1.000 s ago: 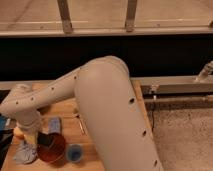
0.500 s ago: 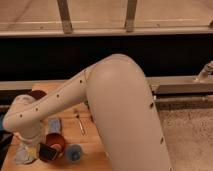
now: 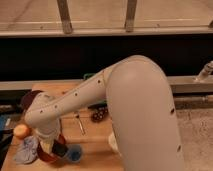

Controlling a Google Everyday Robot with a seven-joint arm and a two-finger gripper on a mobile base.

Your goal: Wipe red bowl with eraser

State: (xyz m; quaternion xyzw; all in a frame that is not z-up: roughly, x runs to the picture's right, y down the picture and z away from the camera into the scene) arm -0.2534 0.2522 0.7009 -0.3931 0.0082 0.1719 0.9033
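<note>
The red bowl (image 3: 46, 157) sits at the front left of the wooden table (image 3: 95, 142), mostly covered by my arm's wrist. My gripper (image 3: 50, 148) is down at the bowl, over its inside. A small dark block (image 3: 60, 149), possibly the eraser, shows at the gripper's right side on the bowl's rim. I cannot tell whether the gripper holds it. The big white arm (image 3: 135, 105) arcs from the right down to the bowl and hides much of the table.
A blue cup (image 3: 74, 154) stands just right of the bowl. A crumpled grey-blue cloth (image 3: 26, 150) and an orange ball (image 3: 21, 131) lie to its left. A thin utensil (image 3: 80, 124), a dark lumpy object (image 3: 99, 115) and a dark bowl (image 3: 29, 98) are farther back.
The arm and the gripper have shifted a little sideways at the red bowl. The objects on the table have stayed put.
</note>
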